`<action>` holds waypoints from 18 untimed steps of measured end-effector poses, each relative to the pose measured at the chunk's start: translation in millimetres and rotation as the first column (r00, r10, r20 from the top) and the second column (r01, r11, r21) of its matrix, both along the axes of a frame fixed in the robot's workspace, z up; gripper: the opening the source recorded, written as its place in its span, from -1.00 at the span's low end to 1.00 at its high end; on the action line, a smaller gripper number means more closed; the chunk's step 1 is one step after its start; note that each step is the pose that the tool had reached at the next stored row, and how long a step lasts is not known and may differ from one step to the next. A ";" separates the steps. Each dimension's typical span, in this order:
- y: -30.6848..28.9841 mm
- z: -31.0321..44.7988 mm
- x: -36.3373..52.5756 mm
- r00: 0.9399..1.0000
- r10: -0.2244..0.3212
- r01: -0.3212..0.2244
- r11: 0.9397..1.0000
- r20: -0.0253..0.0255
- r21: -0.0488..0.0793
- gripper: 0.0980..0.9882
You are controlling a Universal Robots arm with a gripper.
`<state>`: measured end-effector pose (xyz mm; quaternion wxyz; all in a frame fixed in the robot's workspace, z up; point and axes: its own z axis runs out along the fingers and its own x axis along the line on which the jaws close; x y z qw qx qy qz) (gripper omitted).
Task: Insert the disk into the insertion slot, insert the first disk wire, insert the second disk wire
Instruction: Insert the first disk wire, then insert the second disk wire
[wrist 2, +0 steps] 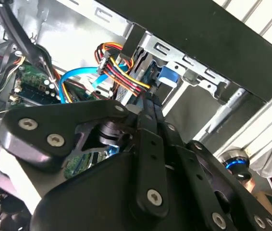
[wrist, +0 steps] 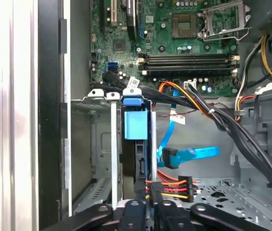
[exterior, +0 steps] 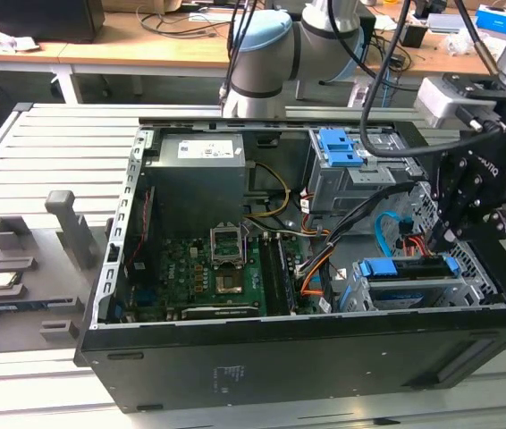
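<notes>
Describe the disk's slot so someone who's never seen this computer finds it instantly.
Look at the open black computer case; in its corner at the exterior view's right, by the gripper, sits the insertion slot, a low grey cage. The blue frame of the disk runs along its top, whereas the taller grey bay behind carries a blue latch.

Case (exterior: 280, 326) on table (exterior: 65, 143). Inside: motherboard (exterior: 199, 268) at exterior view's left, power supply (exterior: 199, 170) behind it. Insertion slot (exterior: 414, 293) at near corner, exterior view's right; disk (exterior: 405, 266) in slot. Taller bay (exterior: 351, 174) behind slot. Gripper (exterior: 434, 241) just above disk.
</notes>
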<state>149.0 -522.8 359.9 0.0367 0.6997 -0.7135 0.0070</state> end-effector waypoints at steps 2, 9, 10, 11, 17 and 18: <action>1.0 9.7 0.0 1.000 0.000 0.000 1.000 0.000 0.000 -0.98; 1.2 26.9 0.0 1.000 0.000 0.000 1.000 0.000 0.000 -0.98; 1.2 27.1 0.0 1.000 0.000 0.000 1.000 0.000 0.000 -0.98; 1.2 27.2 0.0 1.000 0.000 0.000 1.000 0.000 0.000 -0.98; 1.4 27.8 -0.7 1.000 0.000 0.000 1.000 0.000 0.000 -0.68; 2.3 27.4 -1.9 1.000 0.000 0.000 1.000 0.000 0.000 -0.68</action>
